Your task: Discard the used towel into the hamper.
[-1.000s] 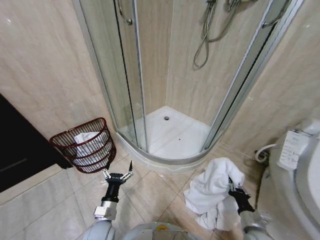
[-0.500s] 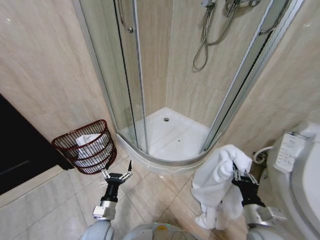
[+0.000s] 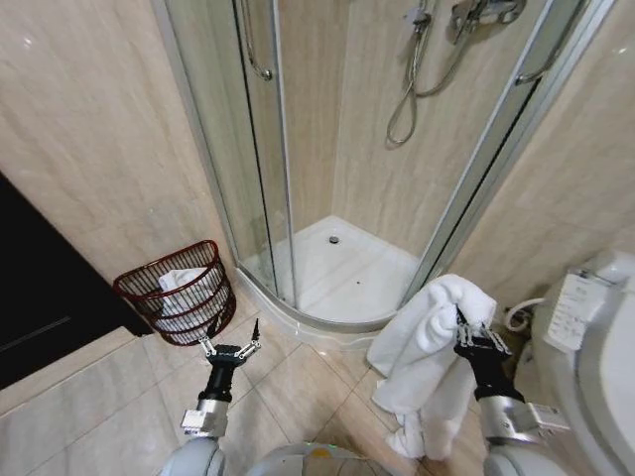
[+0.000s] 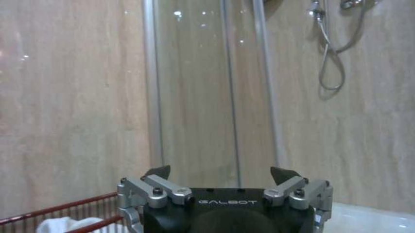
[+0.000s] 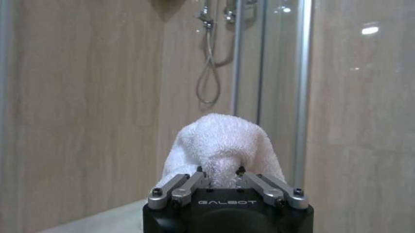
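Bright, even light; glare spots on glossy wall tiles (image 4: 65,97).

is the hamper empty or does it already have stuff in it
Not empty. White cloth lies inside the hamper, visible through its wire sides. The used towel hangs from the right gripper.

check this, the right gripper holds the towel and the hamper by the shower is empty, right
Not quite. The right gripper does hold the towel, jaws shut on it, but the hamper by the shower is not empty: the head view shows white cloth already inside it.
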